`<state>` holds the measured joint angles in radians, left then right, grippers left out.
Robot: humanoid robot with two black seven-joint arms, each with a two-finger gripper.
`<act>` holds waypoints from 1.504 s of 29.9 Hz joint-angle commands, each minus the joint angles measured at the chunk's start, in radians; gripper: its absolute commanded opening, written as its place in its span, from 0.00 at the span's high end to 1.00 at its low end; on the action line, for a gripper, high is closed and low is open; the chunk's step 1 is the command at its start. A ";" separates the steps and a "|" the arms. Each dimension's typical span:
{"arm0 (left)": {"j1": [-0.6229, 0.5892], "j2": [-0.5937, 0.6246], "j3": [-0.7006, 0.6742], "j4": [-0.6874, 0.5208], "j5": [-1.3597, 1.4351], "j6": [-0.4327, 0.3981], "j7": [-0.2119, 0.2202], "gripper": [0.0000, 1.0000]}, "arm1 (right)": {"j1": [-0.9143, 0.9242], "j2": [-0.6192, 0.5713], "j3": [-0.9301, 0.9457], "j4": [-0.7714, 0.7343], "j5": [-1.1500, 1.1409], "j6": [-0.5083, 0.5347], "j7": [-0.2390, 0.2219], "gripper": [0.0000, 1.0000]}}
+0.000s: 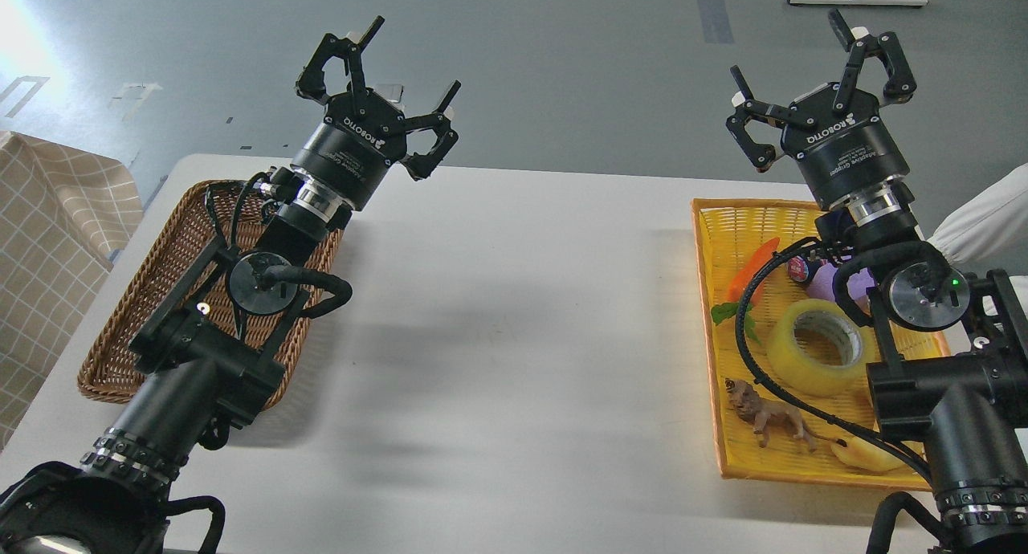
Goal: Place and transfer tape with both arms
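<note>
The tape [817,348], a wide translucent yellow roll with a grey-white core, lies in the yellow tray [711,297] at the right, partly behind my right arm's cable. High above the tray's far end, my right gripper [819,76] is raised and open, holding nothing. My left gripper [387,84] is raised over the far edge of the white table [514,337], past the brown wicker basket [161,273]; it is open too, and nothing is between its fingers.
The tray also holds an orange carrot toy [753,269], a purple toy [827,281], a lion figure [763,413] and a yellowish toy fruit [871,456]. A white sleeve [984,217] reaches in at the right edge. A checked cloth [48,233] hangs left of the table.
</note>
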<state>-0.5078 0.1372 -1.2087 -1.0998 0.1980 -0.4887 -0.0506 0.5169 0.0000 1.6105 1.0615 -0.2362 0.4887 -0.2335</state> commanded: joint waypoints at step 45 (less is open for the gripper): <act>0.008 -0.001 0.005 0.001 0.000 0.000 0.001 0.02 | -0.009 0.000 -0.001 0.006 0.000 0.000 -0.001 0.00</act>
<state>-0.5002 0.1358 -1.2042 -1.0983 0.1978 -0.4887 -0.0490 0.5077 0.0000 1.6092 1.0676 -0.2362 0.4887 -0.2344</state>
